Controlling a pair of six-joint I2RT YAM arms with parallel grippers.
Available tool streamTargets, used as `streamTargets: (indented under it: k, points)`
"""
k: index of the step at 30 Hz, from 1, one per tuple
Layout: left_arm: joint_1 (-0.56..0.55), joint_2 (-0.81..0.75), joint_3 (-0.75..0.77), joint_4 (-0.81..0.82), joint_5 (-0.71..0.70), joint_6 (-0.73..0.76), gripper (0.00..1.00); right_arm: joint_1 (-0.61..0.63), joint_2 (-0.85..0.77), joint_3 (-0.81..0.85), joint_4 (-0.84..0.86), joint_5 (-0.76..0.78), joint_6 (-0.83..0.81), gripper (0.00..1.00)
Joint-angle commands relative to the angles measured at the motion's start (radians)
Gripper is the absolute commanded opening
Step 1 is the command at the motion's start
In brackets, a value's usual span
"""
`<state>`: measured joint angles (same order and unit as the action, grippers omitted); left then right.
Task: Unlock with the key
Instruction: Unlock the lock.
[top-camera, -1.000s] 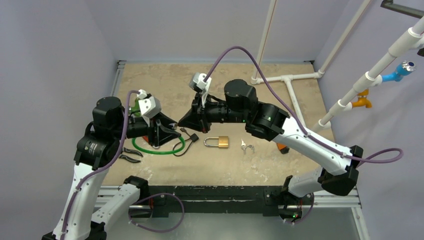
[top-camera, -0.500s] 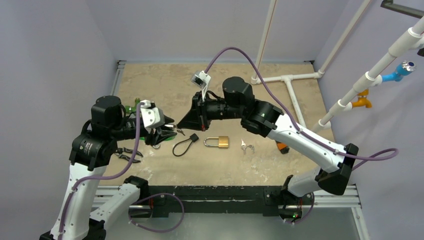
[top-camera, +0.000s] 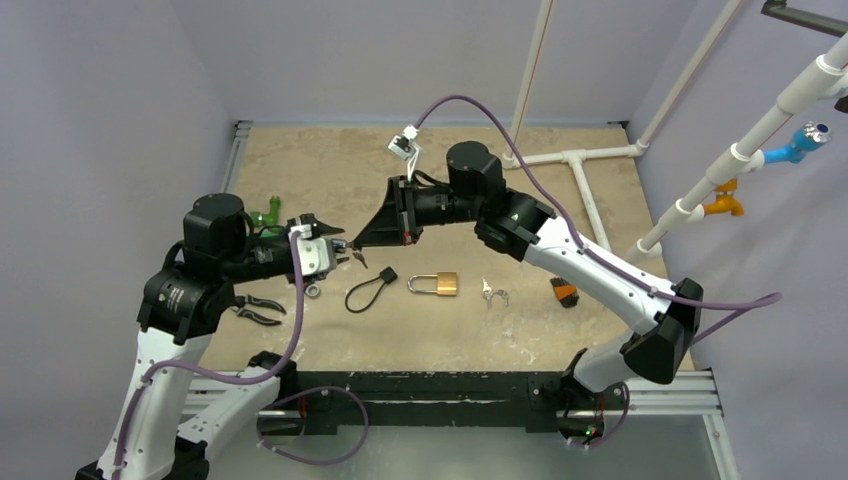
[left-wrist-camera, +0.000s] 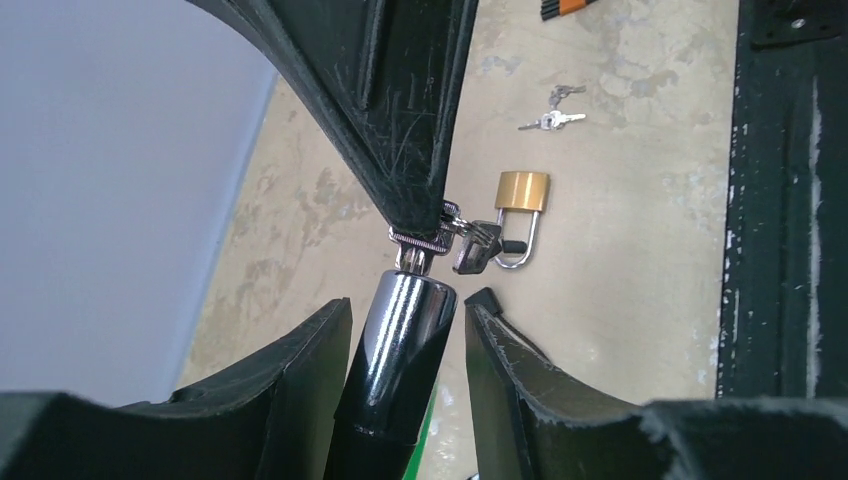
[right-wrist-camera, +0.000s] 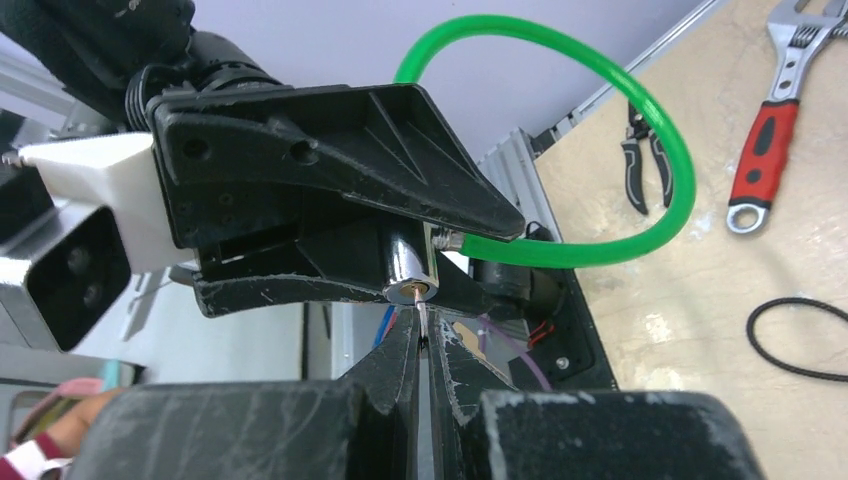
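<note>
Right gripper (right-wrist-camera: 422, 325): fingers pinched fully together on the key (right-wrist-camera: 423, 316), blade pointing straight out along the gripper's axis. Judged to be held so that a wrist roll turns the key. The blade tip meets the keyway in the end face of the chrome lock barrel (left-wrist-camera: 400, 330); how deep it sits cannot be told. A ring with further keys hangs just beside the pinch. Left gripper (left-wrist-camera: 408, 310): jaws part-way in, clamped on either side of the barrel, which is held in the air with its keyed end facing the right arm, presumably to brace it against the turn. The green cable (right-wrist-camera: 640, 110) loops out from the barrel behind the left wrist, off the table. The lock is thus between the two grippers, above the left-centre of the table (top-camera: 330, 170). Below lie a brass padlock (top-camera: 446, 284), a black cord loop (top-camera: 368, 293) near it, a second small bunch of keys (top-camera: 494, 293), pliers (top-camera: 258, 310), a red-handled wrench (right-wrist-camera: 765, 165) and an orange-handled tool (top-camera: 565, 291). The surface is tan, mottled and matte. Pale lavender walls enclose three sides; white pipework (top-camera: 590, 155) runs along the right.
</note>
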<state>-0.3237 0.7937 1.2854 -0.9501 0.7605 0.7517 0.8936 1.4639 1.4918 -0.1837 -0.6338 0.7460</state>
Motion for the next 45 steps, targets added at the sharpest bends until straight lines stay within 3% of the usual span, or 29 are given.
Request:
streamTargets:
  k: [1,6,17,24,30,31,33,36,39,43,45]
  points:
    - [-0.010,-0.038,0.018,0.025,-0.008,0.185,0.00,-0.055,0.017,-0.014,0.056,-0.023,0.103,0.00]
    - [-0.015,-0.052,-0.003,0.021,-0.044,0.259,0.00,-0.100,0.032,-0.078,0.197,-0.117,0.284,0.00]
    - [-0.048,-0.050,-0.056,0.125,-0.101,0.217,0.00,-0.096,0.073,-0.001,0.177,-0.087,0.296,0.00]
    - [-0.097,-0.055,-0.131,0.257,-0.216,0.313,0.00,-0.100,0.086,-0.129,0.425,-0.113,0.573,0.00]
    - [-0.118,-0.046,-0.130,0.298,-0.279,0.326,0.00,-0.101,0.112,-0.079,0.365,-0.117,0.574,0.00]
    - [-0.117,-0.047,-0.129,0.300,-0.282,0.323,0.00,-0.101,0.116,-0.076,0.358,-0.122,0.574,0.03]
    - [-0.118,-0.049,-0.125,0.293,-0.276,0.306,0.00,-0.102,0.121,-0.065,0.352,-0.134,0.574,0.20]
    - [-0.117,-0.052,-0.112,0.263,-0.248,0.267,0.00,-0.104,0.125,-0.020,0.295,-0.140,0.515,0.38]
    - [-0.116,-0.053,-0.100,0.225,-0.227,0.244,0.00,-0.116,0.106,0.010,0.259,-0.133,0.472,0.48]
    - [-0.114,-0.061,-0.117,0.223,-0.243,0.246,0.00,-0.155,0.062,0.031,0.233,-0.132,0.438,0.81]
    - [-0.112,-0.066,-0.122,0.230,-0.248,0.225,0.00,-0.183,0.032,0.034,0.201,-0.128,0.408,0.87]
